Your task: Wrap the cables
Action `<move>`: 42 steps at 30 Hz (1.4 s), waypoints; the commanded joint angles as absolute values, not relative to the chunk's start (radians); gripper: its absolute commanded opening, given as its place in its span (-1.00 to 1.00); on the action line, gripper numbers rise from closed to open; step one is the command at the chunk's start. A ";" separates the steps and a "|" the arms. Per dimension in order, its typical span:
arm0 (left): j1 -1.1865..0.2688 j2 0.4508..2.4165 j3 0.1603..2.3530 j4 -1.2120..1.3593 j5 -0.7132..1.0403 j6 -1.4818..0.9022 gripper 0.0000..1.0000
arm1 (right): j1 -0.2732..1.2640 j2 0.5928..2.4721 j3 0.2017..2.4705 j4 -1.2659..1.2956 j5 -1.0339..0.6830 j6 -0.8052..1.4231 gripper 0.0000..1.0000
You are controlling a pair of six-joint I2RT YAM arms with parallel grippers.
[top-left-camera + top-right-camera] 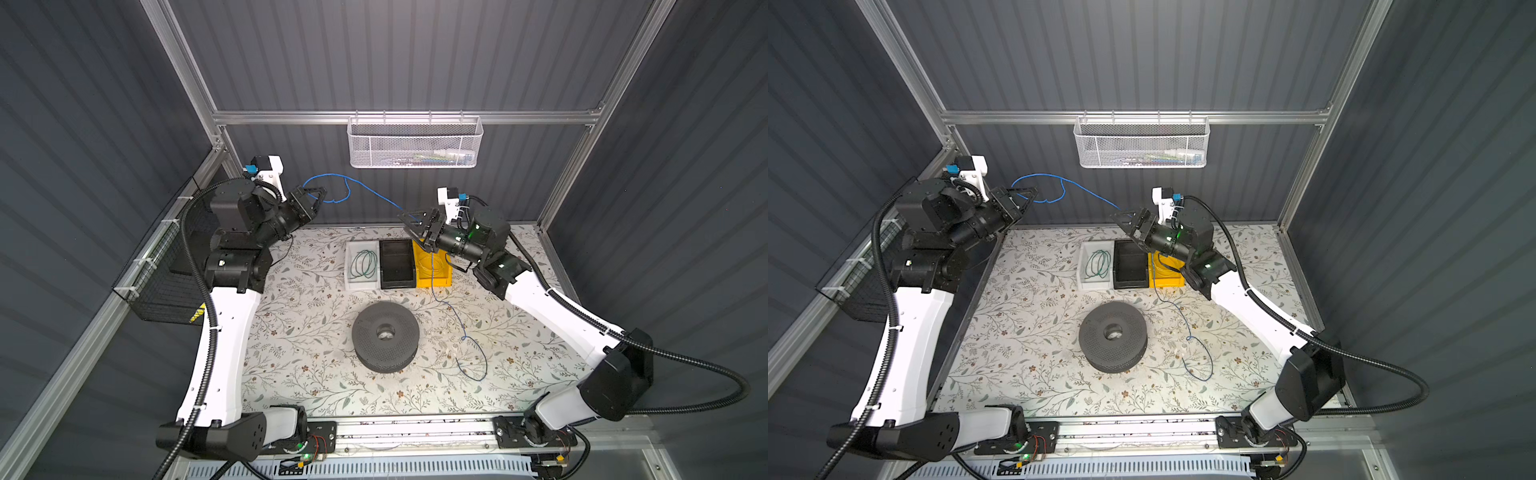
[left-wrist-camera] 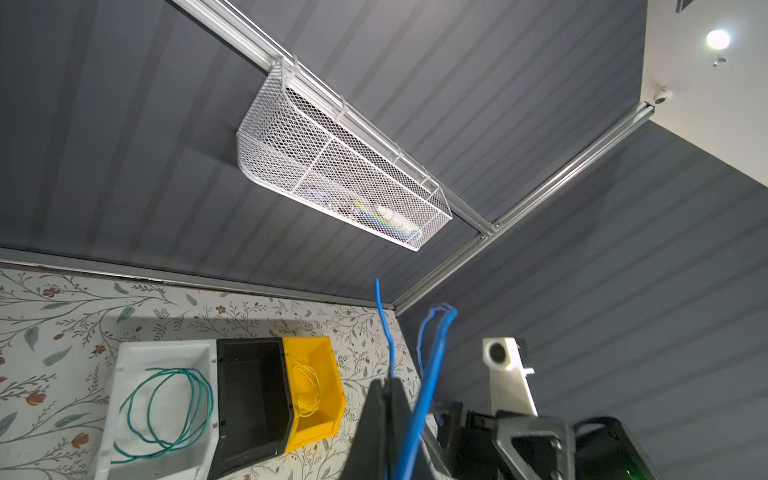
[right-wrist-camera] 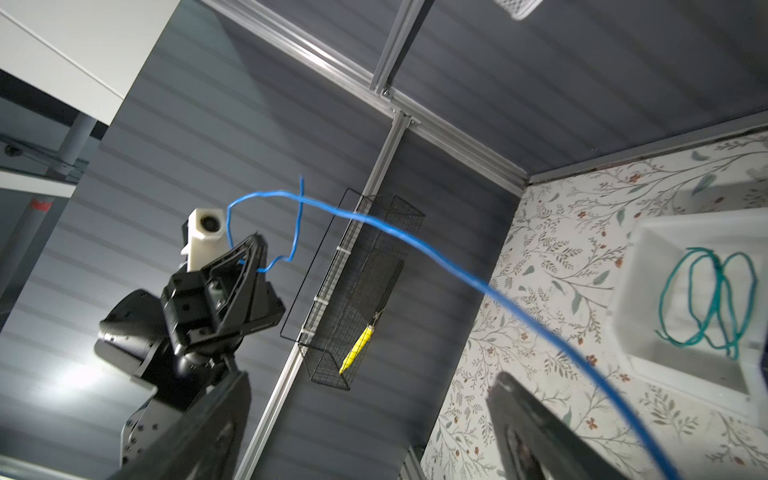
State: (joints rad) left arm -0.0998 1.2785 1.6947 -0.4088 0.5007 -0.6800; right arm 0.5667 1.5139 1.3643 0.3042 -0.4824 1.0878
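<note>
The cable (image 1: 365, 189) (image 1: 1084, 189) is a thin bright-blue wire. My left gripper (image 1: 320, 195) (image 1: 1032, 195) is raised at the back left and shut on it (image 2: 386, 382), with a small loop just beyond the jaws. From there the cable (image 3: 415, 239) stretches across to my right gripper (image 1: 409, 226) (image 1: 1121, 224). That gripper (image 3: 372, 378) is open, and the wire runs past the outer side of one finger with nothing between the jaws. The rest hangs down to the table and ends in a loose loop (image 1: 473, 361) to the right of the spool.
A dark perforated spool (image 1: 385, 336) lies mid-table. Behind it stand a white bin (image 1: 362, 266) holding a green wire coil, a black bin (image 1: 397, 264) and a yellow bin (image 1: 434, 274). A white mesh basket (image 1: 415, 143) hangs on the back rail, and a black wire basket (image 1: 166, 282) on the left wall.
</note>
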 commanded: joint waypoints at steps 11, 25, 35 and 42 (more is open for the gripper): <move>-0.107 1.158 1.552 -0.418 0.779 -0.617 -1.00 | 0.472 1.562 1.319 0.455 -0.454 1.129 0.77; -0.107 1.157 1.509 -0.434 0.705 -0.540 -1.00 | 0.409 1.505 1.355 0.346 -0.630 1.004 0.74; -0.107 1.217 1.514 -0.282 0.740 -0.584 -1.00 | 0.371 1.517 1.521 -0.058 -0.795 0.656 0.78; -0.107 1.261 1.570 -0.298 0.768 -0.570 -1.00 | 0.373 1.502 1.457 -0.036 -0.894 0.594 0.78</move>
